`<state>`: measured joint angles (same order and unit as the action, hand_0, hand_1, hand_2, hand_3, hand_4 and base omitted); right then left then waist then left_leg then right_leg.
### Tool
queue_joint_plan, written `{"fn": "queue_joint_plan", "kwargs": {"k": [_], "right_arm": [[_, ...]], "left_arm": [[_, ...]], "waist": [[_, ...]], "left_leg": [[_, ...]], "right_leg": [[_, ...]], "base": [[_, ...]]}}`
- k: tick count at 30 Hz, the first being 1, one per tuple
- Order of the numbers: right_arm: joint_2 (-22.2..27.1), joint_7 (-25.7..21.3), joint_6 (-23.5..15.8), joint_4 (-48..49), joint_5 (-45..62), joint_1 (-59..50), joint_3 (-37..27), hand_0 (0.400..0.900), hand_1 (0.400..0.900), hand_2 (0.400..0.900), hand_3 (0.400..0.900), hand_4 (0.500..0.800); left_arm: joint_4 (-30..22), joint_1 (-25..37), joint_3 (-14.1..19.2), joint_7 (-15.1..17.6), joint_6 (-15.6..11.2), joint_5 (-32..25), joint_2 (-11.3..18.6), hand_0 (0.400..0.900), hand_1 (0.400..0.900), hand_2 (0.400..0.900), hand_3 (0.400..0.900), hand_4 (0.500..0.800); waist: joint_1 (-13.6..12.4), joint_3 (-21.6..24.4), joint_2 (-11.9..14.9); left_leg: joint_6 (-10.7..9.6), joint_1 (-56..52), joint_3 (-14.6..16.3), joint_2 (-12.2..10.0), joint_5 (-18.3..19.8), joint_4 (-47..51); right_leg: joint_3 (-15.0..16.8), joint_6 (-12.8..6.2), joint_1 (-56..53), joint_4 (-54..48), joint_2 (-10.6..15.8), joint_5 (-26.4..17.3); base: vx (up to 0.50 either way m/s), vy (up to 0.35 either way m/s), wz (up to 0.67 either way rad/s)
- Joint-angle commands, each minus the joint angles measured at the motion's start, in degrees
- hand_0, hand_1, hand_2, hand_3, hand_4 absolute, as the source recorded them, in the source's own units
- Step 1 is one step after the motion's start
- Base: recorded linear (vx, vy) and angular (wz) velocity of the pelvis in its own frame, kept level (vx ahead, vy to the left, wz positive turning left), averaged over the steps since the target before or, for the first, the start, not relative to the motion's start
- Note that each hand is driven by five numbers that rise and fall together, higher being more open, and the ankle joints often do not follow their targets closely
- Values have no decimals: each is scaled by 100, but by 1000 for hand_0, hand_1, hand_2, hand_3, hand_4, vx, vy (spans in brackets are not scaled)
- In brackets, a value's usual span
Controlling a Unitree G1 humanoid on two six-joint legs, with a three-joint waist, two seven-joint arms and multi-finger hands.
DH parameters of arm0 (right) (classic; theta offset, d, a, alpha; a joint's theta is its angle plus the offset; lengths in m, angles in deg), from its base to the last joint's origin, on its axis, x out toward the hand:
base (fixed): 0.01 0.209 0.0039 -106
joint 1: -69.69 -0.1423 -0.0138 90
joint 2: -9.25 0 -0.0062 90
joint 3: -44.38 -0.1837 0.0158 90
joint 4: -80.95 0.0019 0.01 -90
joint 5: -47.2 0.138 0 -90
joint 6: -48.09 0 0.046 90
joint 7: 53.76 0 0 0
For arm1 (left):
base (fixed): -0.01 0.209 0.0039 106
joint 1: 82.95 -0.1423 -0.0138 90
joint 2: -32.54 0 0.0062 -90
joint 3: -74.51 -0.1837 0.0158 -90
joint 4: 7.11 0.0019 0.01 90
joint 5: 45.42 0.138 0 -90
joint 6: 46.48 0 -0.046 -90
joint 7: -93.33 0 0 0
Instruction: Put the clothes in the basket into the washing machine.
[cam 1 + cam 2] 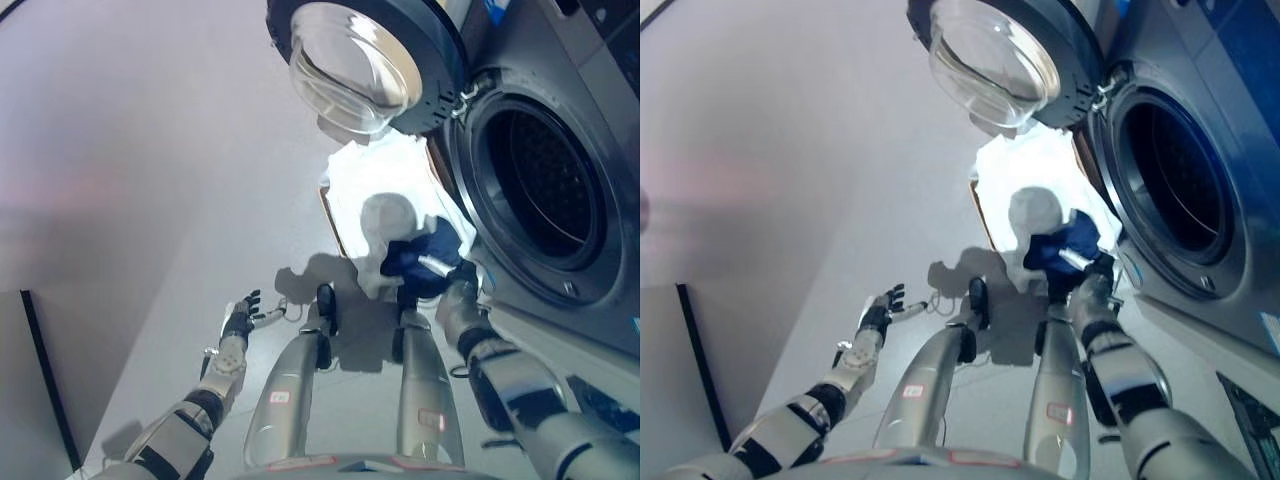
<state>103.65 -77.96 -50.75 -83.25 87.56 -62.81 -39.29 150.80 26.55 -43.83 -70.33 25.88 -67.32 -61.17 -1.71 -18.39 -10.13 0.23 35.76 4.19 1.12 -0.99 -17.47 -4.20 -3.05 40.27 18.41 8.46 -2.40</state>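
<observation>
Right robot hand [1092,272] grips dark blue garment [1065,245]; I fear it snags on basket [985,215]. Left robot hand [880,308] open, idle.

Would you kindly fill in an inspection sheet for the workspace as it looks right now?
Surface: pale grey floor.
Job's things: washing machine at right, its door swung open, drum dark with no clothes visible inside; basket beside it, holding white clothes and a dark blue garment.
Clutter: nothing seen.
Robot hands: right robot hand at the dark blue garment, fingers hidden; left robot hand open over the floor, holding nothing.
Cables: a thin pale cord on the floor near the left robot hand.
Surroundings: a dark vertical edge at lower left.
</observation>
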Motion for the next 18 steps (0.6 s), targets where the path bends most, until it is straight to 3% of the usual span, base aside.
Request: {"fn": "queue_joint_plan", "kwargs": {"k": [1,3,4,6,12,18], "right_arm": [[1199,28,-1155,-22,1385,-1813,-335,400,400,400,400,500],[348,745,-1774,309,2515,-396,-1241,400,400,400,400,500],[340,780,-1786,322,2545,-344,-1259,400,400,400,400,500],[656,894,-1927,126,2973,-520,-1658,400,400,400,400,500],[1175,877,-1880,-79,3005,-795,-1742,400,400,400,400,500],[1843,481,-2061,-13,2717,-1157,-1840,400,400,400,400,500]], "left_arm": [[225,-383,5,90,17,240,184,900,900,900,900,800],[189,-539,13,24,-92,298,-2,900,900,900,900,800],[196,-555,-12,23,-100,295,8,900,900,900,900,800],[162,-640,36,-101,-94,332,-38,900,900,900,900,800],[240,-757,-35,-252,-64,330,-115,900,900,900,900,800],[169,-833,-64,-316,-109,261,-150,900,900,900,900,800]], "waist": [[-230,295,-395],[-208,355,-634],[-218,370,-625],[-314,517,-791],[-397,723,-969],[-464,876,-1136]], "left_leg": [[-290,-57,-121,147,-692,784],[-252,-263,-128,192,-708,911],[-252,-283,-135,196,-710,920],[-256,-398,-183,232,-714,958],[-265,-567,-202,240,-738,1087],[-302,-623,-222,236,-829,1227]], "right_leg": [[-369,50,-500,-119,-20,158],[-355,19,-707,-220,21,180],[-363,18,-729,-228,23,183],[-410,18,-882,-297,74,232],[-412,-9,-1021,-383,86,230],[-415,-13,-1013,-363,105,265]], "base": [[94,52,12],[85,83,6],[35,42,12],[41,14,21],[30,19,3],[6,-2,7]]}}
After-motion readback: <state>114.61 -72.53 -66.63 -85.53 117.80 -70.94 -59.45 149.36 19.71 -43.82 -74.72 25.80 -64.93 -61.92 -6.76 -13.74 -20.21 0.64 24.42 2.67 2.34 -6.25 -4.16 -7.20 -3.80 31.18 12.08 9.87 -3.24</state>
